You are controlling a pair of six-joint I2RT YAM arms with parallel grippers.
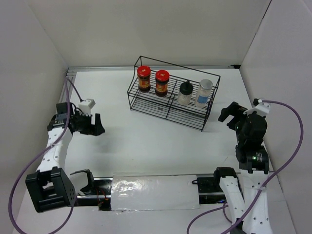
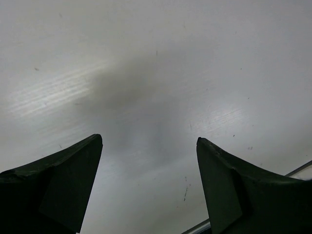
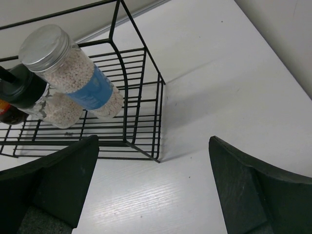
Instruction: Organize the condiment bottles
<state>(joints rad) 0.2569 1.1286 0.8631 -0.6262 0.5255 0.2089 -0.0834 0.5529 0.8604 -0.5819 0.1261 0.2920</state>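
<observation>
Four condiment bottles stand in a row in a black wire rack [image 1: 168, 111] at the back of the table. From the left they are two dark jars with red lids [image 1: 144, 79] [image 1: 162, 83], a clear bottle with a black cap [image 1: 185, 93] and a whitish bottle with a pale lid and blue label [image 1: 204, 92]. My left gripper [image 1: 96, 129] [image 2: 149, 139] hangs open over bare table, far left of the rack. My right gripper [image 1: 227, 119] [image 3: 154, 139] is open just off the rack's right end [image 3: 146, 112], empty, with the whitish bottle [image 3: 73, 73] and the black-capped bottle [image 3: 29, 92] ahead on its left.
White walls close in the table on the left, back and right. A shiny plastic-covered strip [image 1: 153, 192] lies along the near edge between the arm bases. Purple cables [image 1: 292, 146] loop beside each arm. A metal rail [image 2: 297, 170] shows at the table's edge.
</observation>
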